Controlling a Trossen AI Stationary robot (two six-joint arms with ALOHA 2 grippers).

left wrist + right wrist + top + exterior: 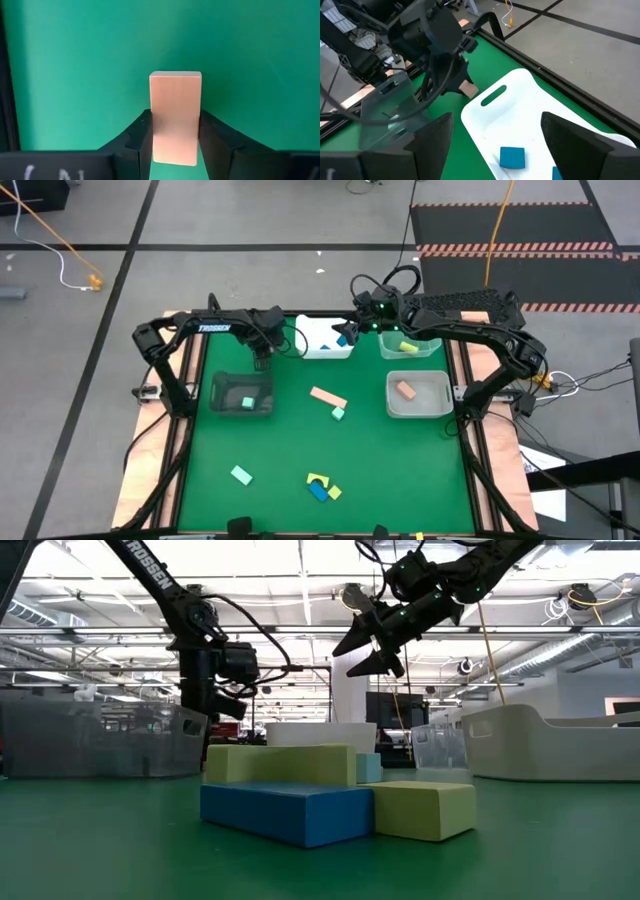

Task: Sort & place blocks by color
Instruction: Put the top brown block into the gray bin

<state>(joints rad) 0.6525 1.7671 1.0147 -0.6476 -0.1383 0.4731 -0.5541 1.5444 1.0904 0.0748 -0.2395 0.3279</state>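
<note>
Clearly the left claw is clenched on a tan-pink block, its 2 dark fingers pressing the block's opposite long sides, with the upper part of the block standing free beyond the tips. That grip looks shallow: most of the block sticks out past the pads, so a quick swing toward a bin could, I judge, let it pivot or slide out onto the green tabletop. A second risk is the bin choice; the dark bin just near of this claw holds a mint green block, so dropping there would mix colours. The clear bin on the right, already holding a tan-pink piece, looks like the proper goal, and the carry there crosses the right arm's space.

From the claw outward, the left arm reaches from its left-side base toward the far middle of the tabletop, wrist pointing down, beside the white bin.

The right claw stands released and empty, hovering over the white bin, where a blue block lies. Its arm stretches from the right base across the far edge.

Other blocks remain unsorted: a tan-pink bar mid-tabletop and a blue and yellow cluster at the near edge.
</note>
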